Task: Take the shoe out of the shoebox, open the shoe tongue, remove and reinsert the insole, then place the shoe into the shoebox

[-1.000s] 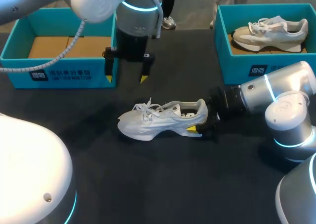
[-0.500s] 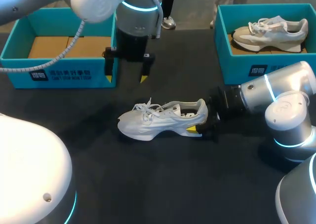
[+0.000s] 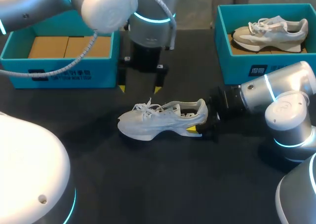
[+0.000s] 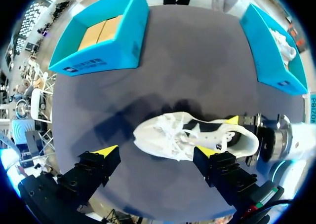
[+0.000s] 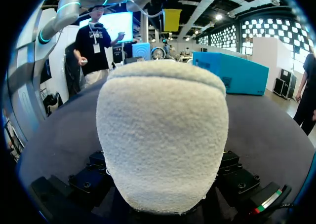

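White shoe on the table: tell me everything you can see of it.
The shoe is a white sneaker with white laces, upright on its sole on the black table, toe toward my left. Its opening looks dark inside. The right gripper is shut on its fuzzy heel. The open left gripper hangs above, not touching.

head view overlooks from behind; left wrist looks down on the same shoe (image 4: 192, 137); right wrist, apparently, hugs its heel (image 5: 163, 135).
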{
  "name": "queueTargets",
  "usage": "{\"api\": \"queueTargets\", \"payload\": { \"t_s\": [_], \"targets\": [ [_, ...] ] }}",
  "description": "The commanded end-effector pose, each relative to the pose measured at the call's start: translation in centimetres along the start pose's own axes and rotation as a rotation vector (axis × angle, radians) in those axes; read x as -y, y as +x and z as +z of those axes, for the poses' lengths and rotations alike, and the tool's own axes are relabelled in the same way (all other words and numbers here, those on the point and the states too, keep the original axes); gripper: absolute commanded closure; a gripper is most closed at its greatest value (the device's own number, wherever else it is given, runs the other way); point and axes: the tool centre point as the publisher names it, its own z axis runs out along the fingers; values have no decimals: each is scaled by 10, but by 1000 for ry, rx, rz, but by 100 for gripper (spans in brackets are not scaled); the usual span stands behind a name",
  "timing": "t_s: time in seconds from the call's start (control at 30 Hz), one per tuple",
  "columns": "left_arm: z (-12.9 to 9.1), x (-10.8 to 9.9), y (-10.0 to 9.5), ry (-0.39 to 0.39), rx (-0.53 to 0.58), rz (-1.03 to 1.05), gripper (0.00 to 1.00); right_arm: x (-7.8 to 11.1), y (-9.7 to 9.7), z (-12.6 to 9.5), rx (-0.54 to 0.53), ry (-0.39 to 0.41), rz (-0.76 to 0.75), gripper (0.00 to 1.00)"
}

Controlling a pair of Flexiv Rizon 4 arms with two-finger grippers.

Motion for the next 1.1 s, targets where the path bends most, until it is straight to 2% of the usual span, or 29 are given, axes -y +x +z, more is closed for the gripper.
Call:
{"api": "queueTargets", "payload": {
  "t_s": [0.03, 0.53, 1.1],
  "targets": [
    [2, -5, 16, -3, 9, 21, 0, 1, -1, 5, 0, 1, 0, 100],
    [12, -20, 58, -10, 34, 109, 0, 1, -1, 5, 0, 1, 0, 100],
    [19, -9, 88, -22, -14, 212, 0, 1, -1, 5, 0, 1, 0, 100]
  ]
}}
